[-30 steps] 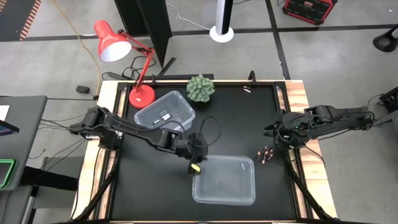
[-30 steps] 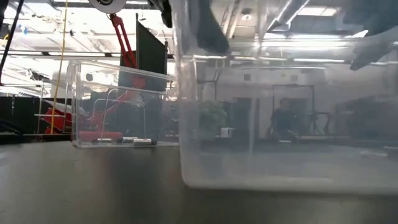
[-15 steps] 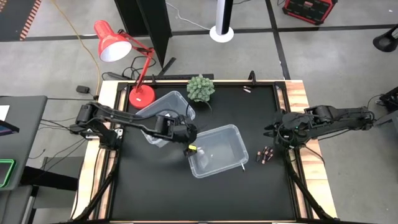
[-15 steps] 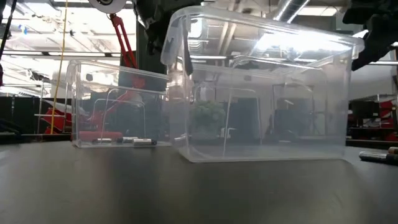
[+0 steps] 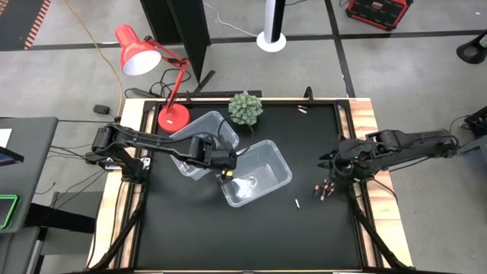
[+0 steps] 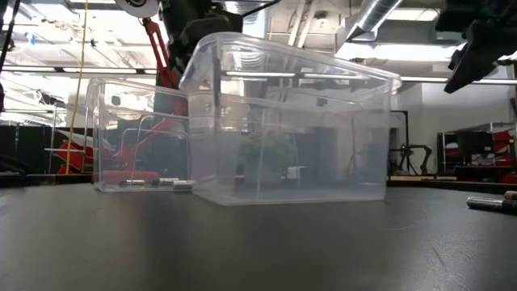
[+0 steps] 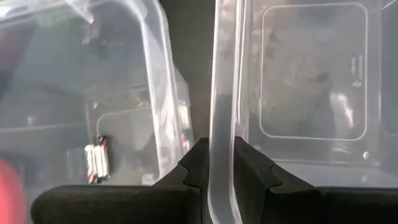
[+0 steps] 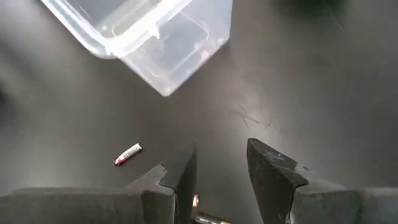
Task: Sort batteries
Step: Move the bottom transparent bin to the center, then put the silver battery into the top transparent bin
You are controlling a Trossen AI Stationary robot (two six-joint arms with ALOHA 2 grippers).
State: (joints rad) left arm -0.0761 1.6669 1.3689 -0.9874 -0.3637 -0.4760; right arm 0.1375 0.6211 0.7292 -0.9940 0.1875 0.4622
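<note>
A clear plastic bin (image 5: 259,172) stands at the table's middle, skewed, with my left gripper (image 5: 226,175) shut on its rim. Behind it at the far left, a second clear bin (image 5: 199,139) holds a few batteries (image 7: 96,159). One whitish battery (image 5: 297,203) lies loose on the black table, to the right of the held bin. A small cluster of dark batteries (image 5: 325,188) lies near the right edge. My right gripper (image 8: 221,180) hovers part open, high above the table on the far side of that cluster, touching nothing. My left gripper pinches the bin's wall at the rim (image 7: 221,163), on the bin's left end. One finger (image 7: 250,169) is inside the bin and one (image 7: 195,165) outside. The fingers come from above, slanting down. The bin's base rests on the table (image 6: 291,199).
A red desk lamp (image 5: 173,116) and a small green plant (image 5: 245,107) stand along the far edge. The table's wooden border (image 5: 364,144) frames the black mat. Bare mat lies in front of the bins and between the held bin and the right-hand cluster.
My left gripper has moved toward the far edge and a little left, and has tipped and rolled. It has dragged the clear bin from the near middle to the centre and turned it about. The whitish battery now lies bare on the mat.
</note>
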